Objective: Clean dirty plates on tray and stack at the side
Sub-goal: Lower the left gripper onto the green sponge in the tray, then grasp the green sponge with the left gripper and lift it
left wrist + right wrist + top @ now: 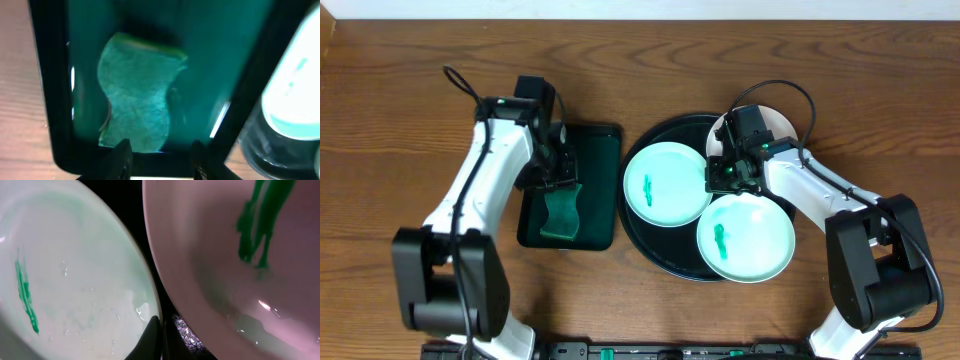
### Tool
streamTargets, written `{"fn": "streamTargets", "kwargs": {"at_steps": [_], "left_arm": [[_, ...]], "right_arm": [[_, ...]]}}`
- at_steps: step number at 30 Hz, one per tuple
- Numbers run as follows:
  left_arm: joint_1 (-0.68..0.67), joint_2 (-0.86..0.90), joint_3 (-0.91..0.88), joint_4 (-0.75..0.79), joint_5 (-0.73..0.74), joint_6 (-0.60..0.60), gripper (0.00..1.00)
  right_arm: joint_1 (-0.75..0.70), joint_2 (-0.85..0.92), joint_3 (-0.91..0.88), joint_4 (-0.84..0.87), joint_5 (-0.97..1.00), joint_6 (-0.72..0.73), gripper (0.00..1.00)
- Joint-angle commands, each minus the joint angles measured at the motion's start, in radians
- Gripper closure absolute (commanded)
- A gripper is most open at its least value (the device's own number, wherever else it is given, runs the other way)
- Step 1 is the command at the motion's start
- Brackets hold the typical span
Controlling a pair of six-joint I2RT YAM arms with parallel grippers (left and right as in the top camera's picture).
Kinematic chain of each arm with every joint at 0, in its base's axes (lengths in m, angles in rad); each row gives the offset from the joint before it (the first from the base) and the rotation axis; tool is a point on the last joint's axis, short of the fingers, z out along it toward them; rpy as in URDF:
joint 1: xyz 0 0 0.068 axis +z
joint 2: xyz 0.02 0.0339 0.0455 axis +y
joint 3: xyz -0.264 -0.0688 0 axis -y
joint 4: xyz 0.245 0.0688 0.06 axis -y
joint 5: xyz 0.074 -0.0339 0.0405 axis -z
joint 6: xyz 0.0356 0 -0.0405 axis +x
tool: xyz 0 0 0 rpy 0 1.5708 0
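The black round tray [645,240] holds two pale-mint plates, one [667,183] at its left and one [745,238] at its front right, each with a green smear. A third plate [775,125] lies at the tray's back edge, partly under my right arm. My right gripper [723,178] sits low between the plates, and in the right wrist view it [162,325] is shut over the dark gap between two plate rims. My left gripper [560,172] hangs over the far end of a green sponge [137,95]. Its fingers [122,155] stand partly apart with nothing visibly between them.
The sponge [560,210] lies in a dark green rectangular tray [600,150] just left of the black tray. Bare wooden table [400,120] surrounds both. The left wrist view is blurred and shows a plate [295,95] at its right edge.
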Motion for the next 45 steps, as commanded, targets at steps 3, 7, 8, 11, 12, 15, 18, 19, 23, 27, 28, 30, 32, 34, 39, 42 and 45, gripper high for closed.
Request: {"fn": "streamTargets", "kwargs": {"at_steps": [3, 7, 8, 11, 12, 15, 18, 19, 23, 27, 28, 30, 32, 34, 39, 42, 45], "left_arm": [[-0.002, 0.048, -0.020, -0.006, -0.068, -0.061, 0.60], [-0.002, 0.050, -0.060, 0.015, -0.068, -0.061, 0.60], [-0.002, 0.050, -0.074, 0.024, -0.068, -0.068, 0.60], [-0.002, 0.050, -0.121, 0.068, -0.067, -0.083, 0.60], [-0.002, 0.050, -0.140, 0.092, -0.067, -0.083, 0.60], [-0.002, 0.050, -0.186, 0.153, -0.067, -0.083, 0.59], [-0.002, 0.050, -0.230, 0.222, -0.048, -0.084, 0.59], [-0.002, 0.050, -0.238, 0.237, -0.048, -0.084, 0.59], [-0.002, 0.050, -0.247, 0.261, -0.048, -0.084, 0.59], [-0.002, 0.050, -0.262, 0.282, -0.049, -0.105, 0.59], [-0.002, 0.050, -0.270, 0.293, -0.048, -0.106, 0.59], [-0.002, 0.050, -0.292, 0.319, -0.048, -0.109, 0.59], [-0.002, 0.050, -0.310, 0.336, -0.048, -0.110, 0.62], [-0.002, 0.050, -0.321, 0.340, -0.048, -0.109, 0.68], [-0.002, 0.050, -0.321, 0.340, -0.048, -0.108, 0.93], [-0.002, 0.026, -0.314, 0.340, -0.048, -0.076, 0.93], [-0.002, -0.050, -0.312, 0.354, -0.049, -0.063, 0.93]], "right_arm": [[0.009, 0.002, -0.006, -0.001, 0.006, 0.006, 0.99], [0.009, 0.002, -0.006, -0.001, 0.006, 0.006, 0.99], [0.009, 0.002, -0.006, -0.001, 0.006, 0.006, 0.99], [0.009, 0.002, -0.006, -0.001, 0.006, 0.006, 0.99], [0.009, 0.002, -0.006, -0.001, 0.006, 0.006, 0.99], [0.009, 0.002, -0.006, -0.001, 0.006, 0.006, 0.99], [0.009, 0.002, -0.006, -0.001, 0.006, 0.006, 0.99], [0.010, 0.002, -0.006, -0.001, 0.006, 0.006, 0.99], [0.009, 0.002, -0.006, -0.001, 0.006, 0.006, 0.99], [0.009, 0.002, -0.006, -0.001, 0.006, 0.006, 0.99], [0.009, 0.002, -0.006, -0.001, 0.006, 0.006, 0.99], [0.009, 0.002, -0.006, -0.001, 0.006, 0.006, 0.99], [0.010, 0.002, -0.006, -0.001, 0.006, 0.006, 0.99], [0.009, 0.002, -0.006, -0.001, 0.006, 0.006, 0.99], [0.009, 0.002, -0.006, -0.001, 0.006, 0.006, 0.99], [0.010, 0.002, -0.006, -0.001, 0.006, 0.005, 0.99], [0.009, 0.002, -0.006, -0.001, 0.006, 0.004, 0.99]]}}
